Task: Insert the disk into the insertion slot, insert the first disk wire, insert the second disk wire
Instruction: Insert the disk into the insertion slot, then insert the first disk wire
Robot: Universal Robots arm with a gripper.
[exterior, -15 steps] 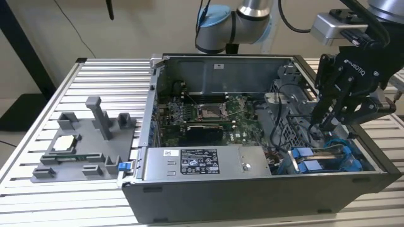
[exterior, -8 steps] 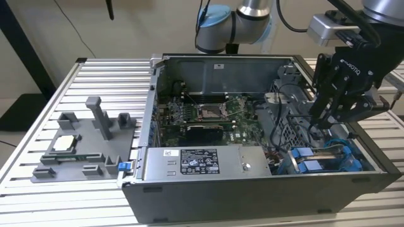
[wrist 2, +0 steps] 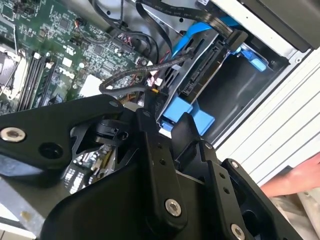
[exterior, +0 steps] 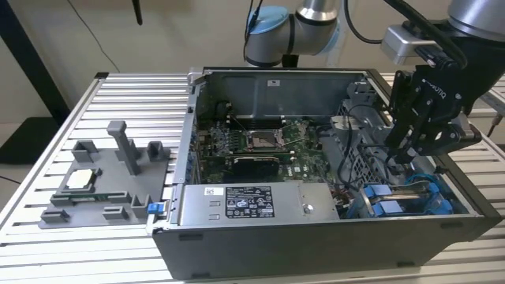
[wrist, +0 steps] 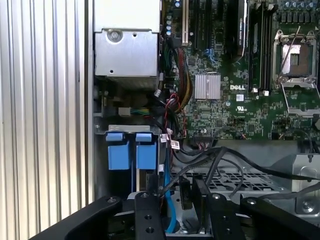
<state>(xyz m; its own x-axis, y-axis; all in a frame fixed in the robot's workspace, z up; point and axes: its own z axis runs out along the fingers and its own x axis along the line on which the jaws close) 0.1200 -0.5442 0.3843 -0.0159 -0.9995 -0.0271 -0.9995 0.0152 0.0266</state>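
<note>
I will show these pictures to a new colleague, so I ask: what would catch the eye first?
The open computer case dominates the exterior view, its green motherboard in the middle. At the exterior view's right, the black gripper hangs above the drive cage with its bright blue plastic parts. A grey parts tray lies on the table at the exterior view's left.

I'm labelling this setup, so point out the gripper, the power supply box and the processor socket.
gripper point(exterior: 402, 155): exterior view, its lower tip.
power supply box point(exterior: 261, 204): exterior view, its labelled top face.
processor socket point(exterior: 261, 139): exterior view, its centre.
</note>
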